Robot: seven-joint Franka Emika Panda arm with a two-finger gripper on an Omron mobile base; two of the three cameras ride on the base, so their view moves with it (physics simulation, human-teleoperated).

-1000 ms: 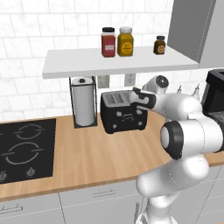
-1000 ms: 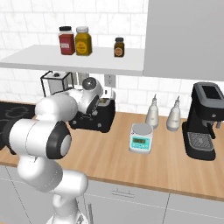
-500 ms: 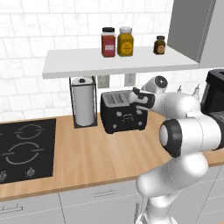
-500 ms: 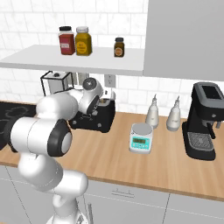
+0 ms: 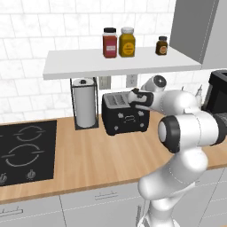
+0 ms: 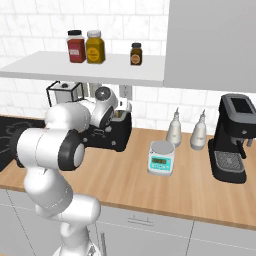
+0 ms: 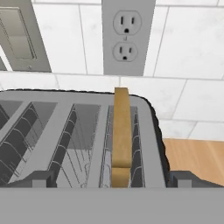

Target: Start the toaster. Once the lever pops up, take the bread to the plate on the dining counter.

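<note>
while hovering over the toaster (image 5: 125, 113) in the left base view, gripper (image 5: 134, 95) sits at the right end of its top, wrist reaching in from the right. toaster stands on the wall counter (image 5: 97, 155) beside the paper towel roll (image 5: 85, 103), under the shelf (image 5: 119, 64). jaws too small here to read.

from the right base view: toaster (image 6: 113, 134) mostly masked by the arm, hand right above its top edge. scale (image 6: 161, 157) and coffee machine (image 6: 236, 137) well off to the side, no part in this.

in the hand view: finger tips (image 7: 39, 179) spread wide, nothing between them, so open and empty. bread (image 7: 121, 135) stands on edge in the slot nearest the toaster's end, straight ahead and midway between the tips, top edge poking above the slot. long axis runs away from the camera toward the wall outlet (image 7: 127, 35), so jaws straddle the broad faces. looks lined up for a pinch on the slice, though lever not visible and, judging by the task, toaster likely still wants starting first.
</note>
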